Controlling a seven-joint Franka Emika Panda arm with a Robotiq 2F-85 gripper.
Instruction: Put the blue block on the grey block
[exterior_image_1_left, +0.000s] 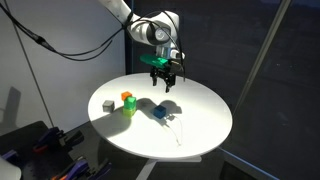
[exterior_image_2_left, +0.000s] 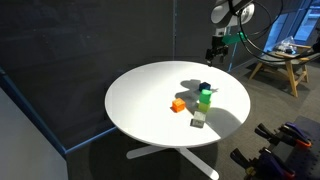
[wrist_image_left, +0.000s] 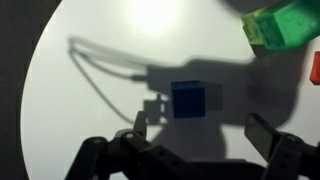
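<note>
Plainly, the blue block (wrist_image_left: 195, 98) is a small dark-blue cube, sitting in shadow on the white table (wrist_image_left: 60, 90). It lies between and beneath the fingers (wrist_image_left: 265, 135), which hang spread wide, gripping nothing.

The round table (exterior_image_1_left: 205, 110) has a smooth, matt white top. The blue block (wrist_image_left: 195, 98) looks like solid matt plastic. The green cube (wrist_image_left: 285, 25) is glossier, slightly translucent plastic. The gripper (wrist_image_left: 200, 128) has matt black fingers (wrist_image_left: 265, 133). The chair frame (exterior_image_2_left: 285, 62) behind is bare pale wood.
</note>
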